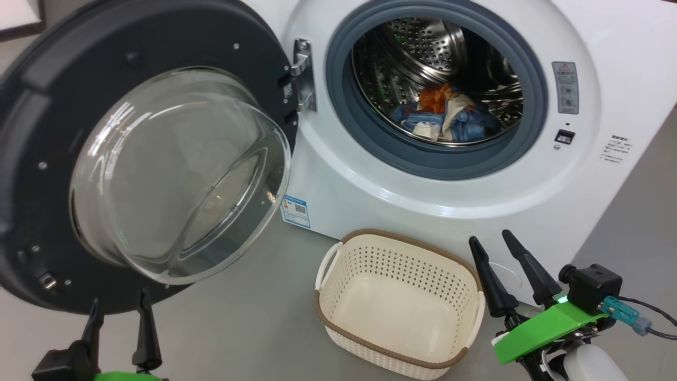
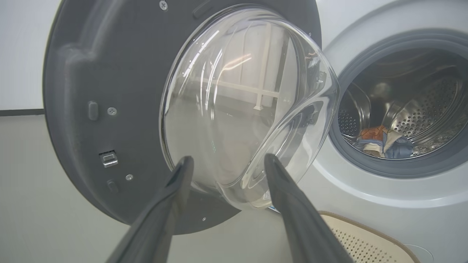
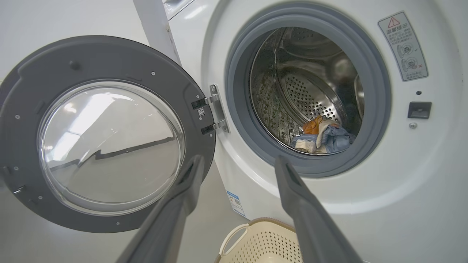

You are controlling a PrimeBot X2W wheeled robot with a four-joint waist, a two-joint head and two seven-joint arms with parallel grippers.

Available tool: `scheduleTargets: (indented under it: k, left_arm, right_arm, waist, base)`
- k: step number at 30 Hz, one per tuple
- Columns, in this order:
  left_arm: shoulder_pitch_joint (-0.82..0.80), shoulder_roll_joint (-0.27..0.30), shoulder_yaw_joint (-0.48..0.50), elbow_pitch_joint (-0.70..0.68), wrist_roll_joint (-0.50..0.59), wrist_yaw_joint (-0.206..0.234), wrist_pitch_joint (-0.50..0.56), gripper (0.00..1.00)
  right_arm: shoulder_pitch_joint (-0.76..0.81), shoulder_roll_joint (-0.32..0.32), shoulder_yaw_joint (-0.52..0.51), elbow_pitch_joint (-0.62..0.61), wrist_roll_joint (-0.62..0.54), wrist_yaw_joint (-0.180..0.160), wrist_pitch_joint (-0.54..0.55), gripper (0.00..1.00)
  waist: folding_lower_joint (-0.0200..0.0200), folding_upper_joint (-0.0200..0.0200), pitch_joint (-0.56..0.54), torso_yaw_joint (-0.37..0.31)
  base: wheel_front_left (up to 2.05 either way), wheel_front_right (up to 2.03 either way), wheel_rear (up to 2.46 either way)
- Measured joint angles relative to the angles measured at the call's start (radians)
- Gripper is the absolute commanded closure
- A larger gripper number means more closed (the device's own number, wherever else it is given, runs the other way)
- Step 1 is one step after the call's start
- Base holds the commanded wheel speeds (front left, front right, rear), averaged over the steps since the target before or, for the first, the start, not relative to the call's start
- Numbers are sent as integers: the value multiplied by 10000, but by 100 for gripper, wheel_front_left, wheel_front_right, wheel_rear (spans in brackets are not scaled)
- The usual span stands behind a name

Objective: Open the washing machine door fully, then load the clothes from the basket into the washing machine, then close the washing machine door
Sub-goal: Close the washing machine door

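1. The washing machine door (image 1: pixel 53 132) stands swung open at the left of the washing machine (image 1: pixel 370 201), and its glass bowl (image 1: pixel 180 174) bulges outward.
2. The clothes (image 1: pixel 447 119) lie in a small pile at the bottom of the steel drum (image 1: pixel 423 47) — blue, white and orange pieces.
3. The basket (image 1: pixel 381 264) sits on the grey floor (image 1: pixel 254 317) just in front of the machine, with its bare bottom showing.
4. The left gripper (image 1: pixel 119 297) is just below the lower edge of the door; its jaws are wide apart and hold nothing.
5. The right gripper (image 1: pixel 489 236) is just beside the right end of the basket, jaws also wide and free — the clothes are well above it, inside the drum.
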Motion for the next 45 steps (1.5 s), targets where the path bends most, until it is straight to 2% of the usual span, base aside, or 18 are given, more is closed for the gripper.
scheduleTargets:
  k: [4,17,18,20,21,22,23,28,35,41,45]
  left_arm:
    - [0,-6,-2,0,-2,71,0,0]
    - [0,6,52,-345,-6,71,0,0]
    - [0,13,54,-387,-6,69,0,6]
    - [-1,48,71,-529,-6,61,0,58]
    - [-2,98,67,-614,-4,59,0,58]
    - [-6,163,67,-719,-4,54,0,85]
    - [-13,236,71,-828,-6,-25,2,100]
    - [-315,564,307,-1509,-270,-136,286,100]
    - [-1575,1133,1337,-2477,-1847,-376,861,100]
    - [-2821,1553,2577,-2642,-3781,-460,1388,100]
    - [-3762,1739,3701,-1971,-5618,-454,1927,100]
  right_arm:
    - [2,0,52,2,0,0,0,0]
    - [20,-8,92,4,2,0,0,0]
    - [35,-8,92,4,2,0,0,0]
    - [64,-8,88,4,2,0,0,0]
    - [72,-8,86,4,2,0,0,0]
    - [76,-8,81,2,2,0,0,0]
    - [79,-8,77,2,2,0,0,0]
    - [105,-6,77,-10,2,0,0,0]
    - [105,-102,165,2,0,0,0,0]
    - [102,-318,228,10,2,0,0,0]
    - [90,-414,339,2,2,0,0,0]
  waist:
    - [0,0,13,170]
    - [0,0,27,104]
    - [0,0,29,99]
    - [0,0,36,91]
    - [0,0,43,88]
    - [0,0,50,88]
    - [0,0,60,88]
    - [0,0,109,75]
    - [0,0,209,-89]
    - [0,0,359,-342]
    - [0,0,472,-588]
  base:
    - [0,0,0]
    - [0,0,0]
    - [0,0,0]
    - [0,0,0]
    - [0,0,0]
    - [0,0,0]
    - [0,0,0]
    - [0,0,0]
    - [0,0,0]
    - [0,0,0]
    - [0,0,0]
